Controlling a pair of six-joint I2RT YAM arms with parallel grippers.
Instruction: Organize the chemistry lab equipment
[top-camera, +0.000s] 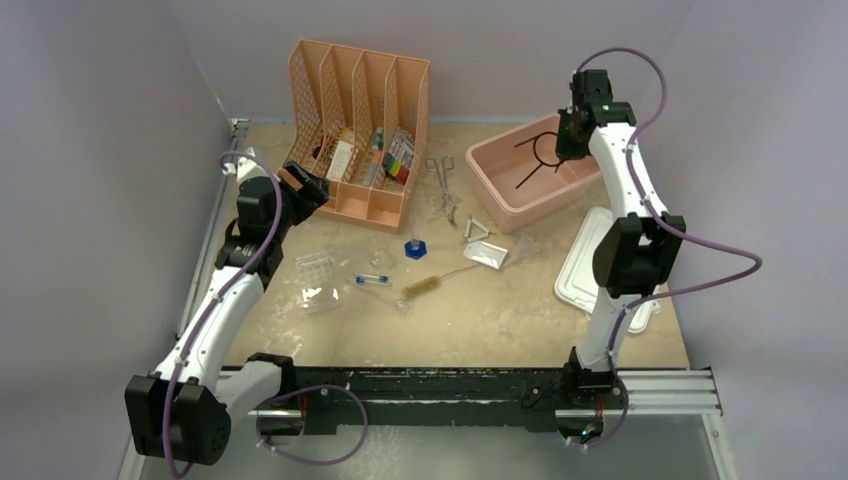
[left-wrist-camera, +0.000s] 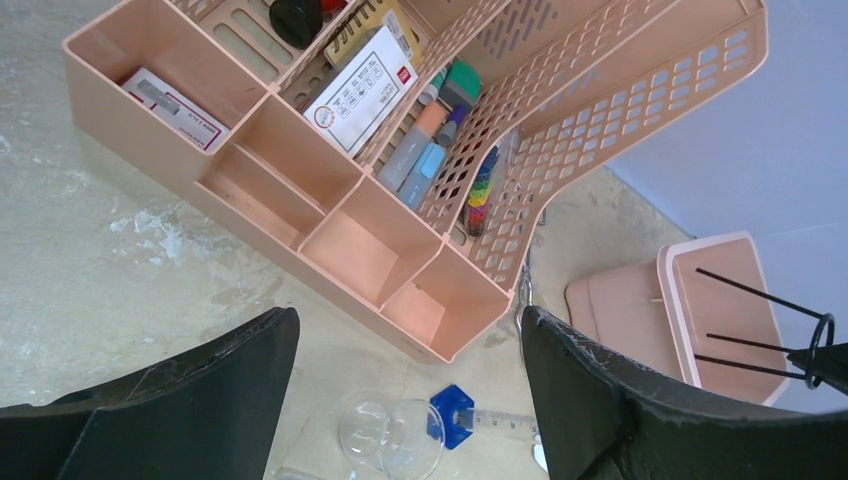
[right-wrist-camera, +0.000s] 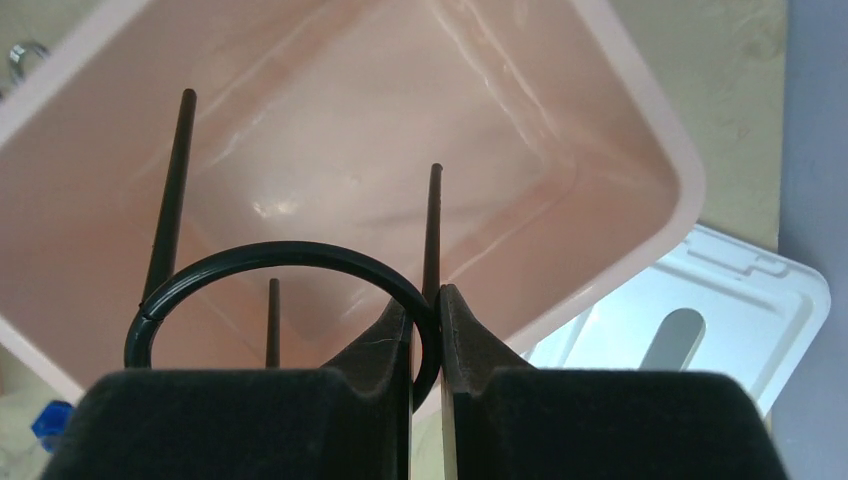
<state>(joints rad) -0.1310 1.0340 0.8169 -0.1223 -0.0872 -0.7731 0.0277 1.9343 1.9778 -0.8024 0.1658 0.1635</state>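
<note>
**A:** What does the right wrist camera show that the overhead view can't?

**B:** The grip itself. The right claw (right-wrist-camera: 425, 335) is pinching the rim of the black wire ring (right-wrist-camera: 280, 250) over the open pink tub (right-wrist-camera: 600, 130). I can't tell whether its legs touch the bottom.

**A:** And the left side?

**B:** The left claw (left-wrist-camera: 400, 330) is spread wide and holds nothing, just beside the peach organizer (left-wrist-camera: 620, 110). The organizer's slots hold cartons and markers. From overhead, the bristle brush (top-camera: 425, 287), metal tongs (top-camera: 443, 185) and a blue-capped tube (top-camera: 375, 280) lie loose on the surface (top-camera: 500, 320).
</note>
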